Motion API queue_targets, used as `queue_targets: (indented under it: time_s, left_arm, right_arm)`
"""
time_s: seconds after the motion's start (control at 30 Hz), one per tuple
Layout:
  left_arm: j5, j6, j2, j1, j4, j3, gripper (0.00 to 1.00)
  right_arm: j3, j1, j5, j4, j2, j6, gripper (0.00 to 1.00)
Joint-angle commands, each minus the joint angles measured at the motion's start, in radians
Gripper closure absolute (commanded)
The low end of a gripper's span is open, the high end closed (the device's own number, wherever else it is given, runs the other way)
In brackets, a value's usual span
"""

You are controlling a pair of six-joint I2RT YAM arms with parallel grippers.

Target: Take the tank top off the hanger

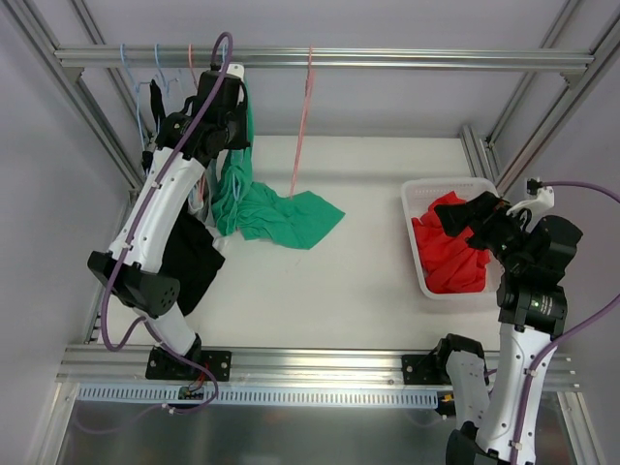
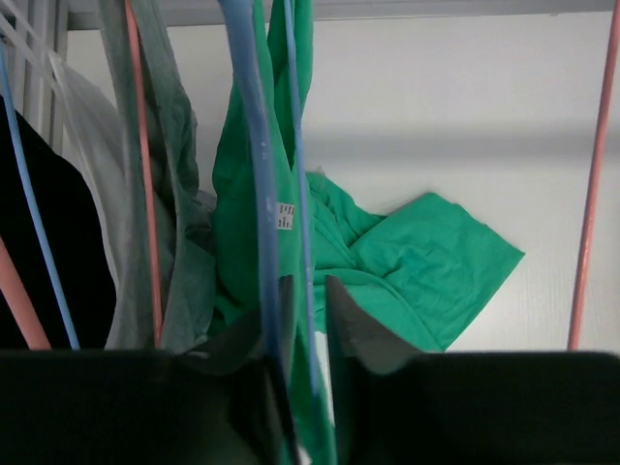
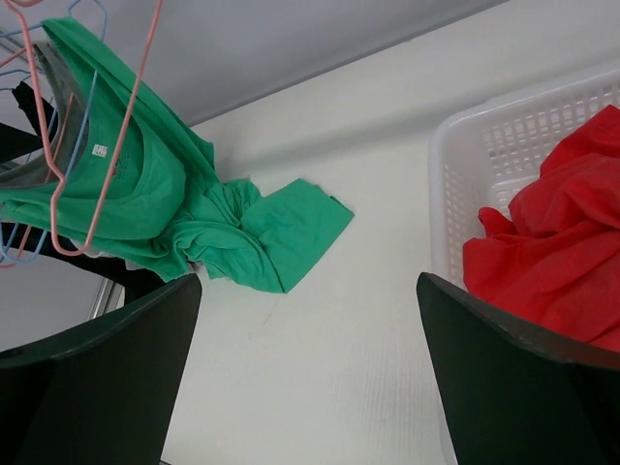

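Red cloth (image 1: pixel 450 257) is lying heaped in the white basket (image 1: pixel 415 242) at the near right of the table (image 1: pixel 368 281). The right gripper (image 3: pixel 308 291) is hovering over it, released, with its black fingers spread wide. Further in, the lower half of the green tank top (image 1: pixel 281 218) is spilling in folds onto the table. Its upper half is hanging from a blue hanger (image 2: pixel 254 174) on the far rail (image 1: pixel 387 58). A white label (image 2: pixel 285 215) is showing at the neck. The left gripper (image 2: pixel 308 310) is reaching up there, its fingers drawn close with a thin blue wire and green fabric between them. Whether they are pinching cannot be told. A grey garment (image 2: pixel 174 194) and a black one (image 1: pixel 194 262) are hanging just to the left. An empty pink hanger (image 1: pixel 302 126) is dangling to the right.
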Motion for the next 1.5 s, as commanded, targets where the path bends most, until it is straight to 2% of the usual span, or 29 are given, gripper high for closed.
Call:
queue_targets:
  time_s: [0.0,0.1,0.6,1.0,1.1,1.23,1.37,1.47]
  left_arm:
    - [0.037,-0.008,-0.040,0.004,-0.002,0.063,0.85]
    - [0.057,-0.010,-0.058,0.001,0.000,0.080,1.00]
    - [0.126,-0.049,-0.103,0.001,0.011,0.140,1.00]
    - [0.209,-0.075,-0.244,-0.002,0.127,0.025,1.00]
    - [0.240,-0.097,-0.282,-0.002,0.132,-0.029,1.00]
    - [0.296,-0.134,-0.377,-0.015,0.150,-0.203,1.00]
    - [0.327,-0.140,-0.547,-0.096,0.168,-0.377,1.00]
    - [0.306,-0.158,-0.690,-0.201,0.188,-0.547,1.00]
  right_arm:
    - [-0.011,0.007,-0.043,0.053,-0.011,0.008,0.00]
    - [-0.012,0.008,-0.050,0.053,-0.006,0.011,0.01]
    - [-0.018,0.025,-0.057,0.076,0.004,0.026,0.00]
    - [-0.026,0.033,-0.079,0.099,0.021,0.031,0.00]
    - [-0.029,0.034,-0.089,0.105,0.020,0.033,0.01]
    - [-0.029,0.038,-0.148,0.126,0.024,0.031,0.00]
    - [-0.055,0.063,-0.330,0.214,0.023,0.043,0.00]
    - [-0.102,0.169,-0.373,0.316,0.003,0.056,0.00]
